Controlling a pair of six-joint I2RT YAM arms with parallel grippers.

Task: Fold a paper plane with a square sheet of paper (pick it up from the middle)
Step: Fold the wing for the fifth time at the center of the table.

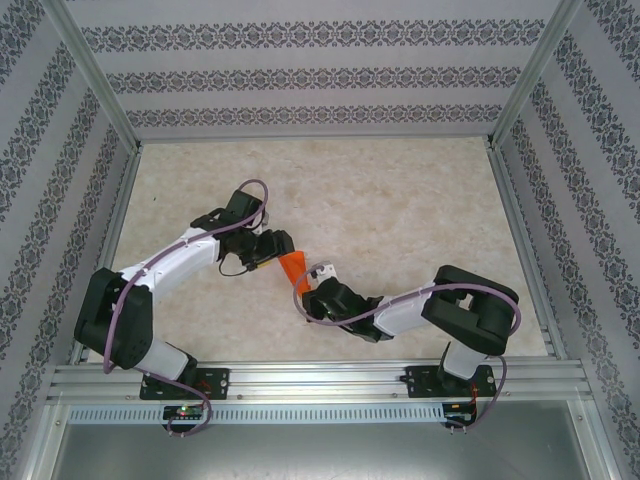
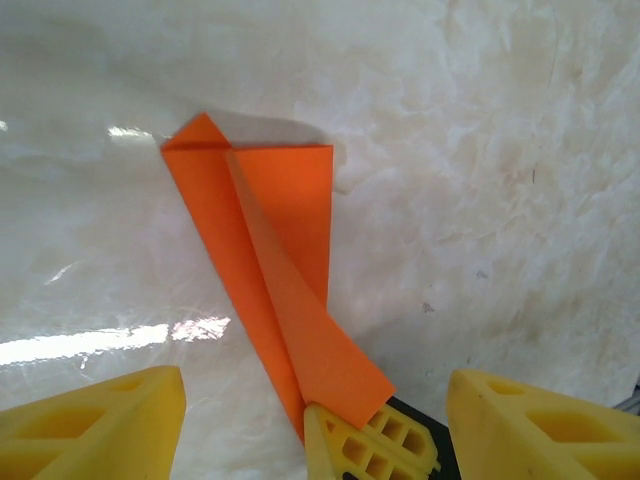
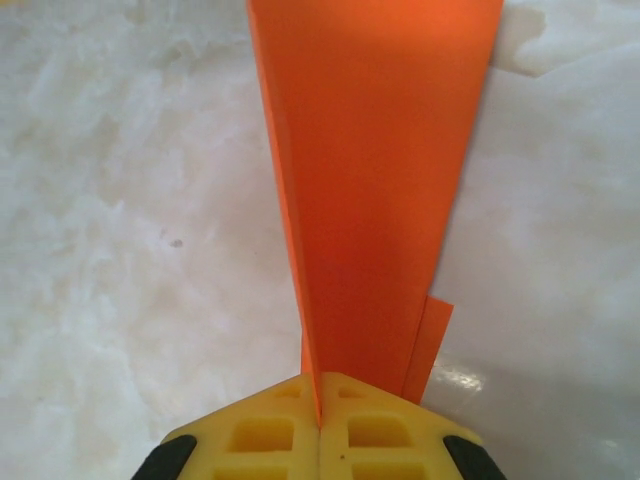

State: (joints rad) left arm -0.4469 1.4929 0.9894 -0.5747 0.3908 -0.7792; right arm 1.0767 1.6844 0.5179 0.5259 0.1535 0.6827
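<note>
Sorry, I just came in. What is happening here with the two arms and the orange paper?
Two robot arms are folding a paper plane over a pale marbled table. The right gripper is shut on one narrow end of the folded orange paper. The left gripper is open, its fingers spread to either side of that same end, and it holds nothing. The paper is already a long, creased shape. Whether it rests on the table or hangs just above it, I cannot tell.

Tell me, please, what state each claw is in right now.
Left claw: open, gripping nothing.
Right claw: closed on the paper plane.
</note>
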